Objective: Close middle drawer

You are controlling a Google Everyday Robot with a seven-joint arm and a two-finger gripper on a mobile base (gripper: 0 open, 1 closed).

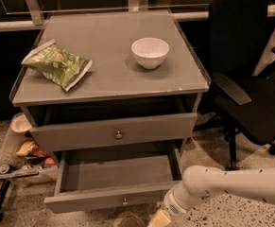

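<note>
Hovering the pale gripper (pixel 159 219) low beside the open, shallow grey wooden middle drawer (pixel 92 201), grasp untellable; expecting light, rigid sliding, favouring pushing its flat front.

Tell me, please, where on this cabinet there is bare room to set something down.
The cabinet top is bare between the chip bag and the white bowl and along its front edge. The open middle drawer is bare inside. It is tight at that drawer's front right corner, where the gripper hangs.
</note>
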